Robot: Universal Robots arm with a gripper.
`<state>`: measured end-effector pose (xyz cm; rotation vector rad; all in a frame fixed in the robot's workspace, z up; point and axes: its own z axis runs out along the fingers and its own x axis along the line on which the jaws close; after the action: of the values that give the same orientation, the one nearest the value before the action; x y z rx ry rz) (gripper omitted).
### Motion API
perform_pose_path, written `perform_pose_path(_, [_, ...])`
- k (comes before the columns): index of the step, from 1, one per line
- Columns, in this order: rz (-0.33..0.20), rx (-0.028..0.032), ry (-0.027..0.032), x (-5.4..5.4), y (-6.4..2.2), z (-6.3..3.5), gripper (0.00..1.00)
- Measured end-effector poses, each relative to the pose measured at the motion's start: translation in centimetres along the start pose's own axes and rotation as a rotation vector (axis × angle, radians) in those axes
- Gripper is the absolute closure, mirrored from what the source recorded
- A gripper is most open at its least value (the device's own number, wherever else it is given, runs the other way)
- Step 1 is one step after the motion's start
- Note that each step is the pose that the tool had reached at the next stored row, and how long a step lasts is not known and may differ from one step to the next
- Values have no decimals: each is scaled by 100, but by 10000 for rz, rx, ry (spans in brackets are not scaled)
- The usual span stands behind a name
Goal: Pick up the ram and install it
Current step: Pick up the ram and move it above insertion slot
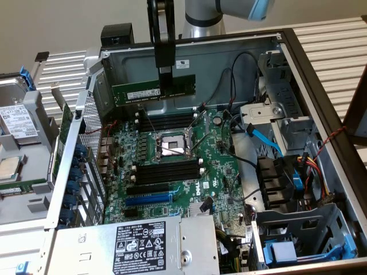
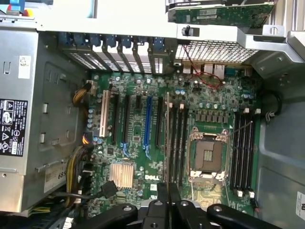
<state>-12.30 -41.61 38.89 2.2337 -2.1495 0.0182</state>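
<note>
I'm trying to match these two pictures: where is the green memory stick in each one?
Exterior view: the ram hangs from the gripper, above the motherboard.
Wrist view: the ram is edge-on, a thin strip running out from the gripper, beside the black slots.
Shared landmark: the silver CPU socket.

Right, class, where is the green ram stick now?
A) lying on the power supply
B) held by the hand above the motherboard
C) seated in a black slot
B: the hand is shut on the ram, holding it in the air above the motherboard.
</note>
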Motion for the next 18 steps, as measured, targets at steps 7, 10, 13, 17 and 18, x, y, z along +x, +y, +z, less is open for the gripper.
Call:
perform_pose_path(7, [174, -2, -189, -32, -4, 3, 87])
perform_pose_path(10, [360, -2, -311, -33, -4, 16, 87])
perform_pose_path(13, [578, -10, -324, -39, -9, 54, 87])
perform_pose_path(17, [836, -29, -331, -51, -18, 123, 87])
perform_pose_path(18, [878, -34, -333, -56, -21, 140, 87])
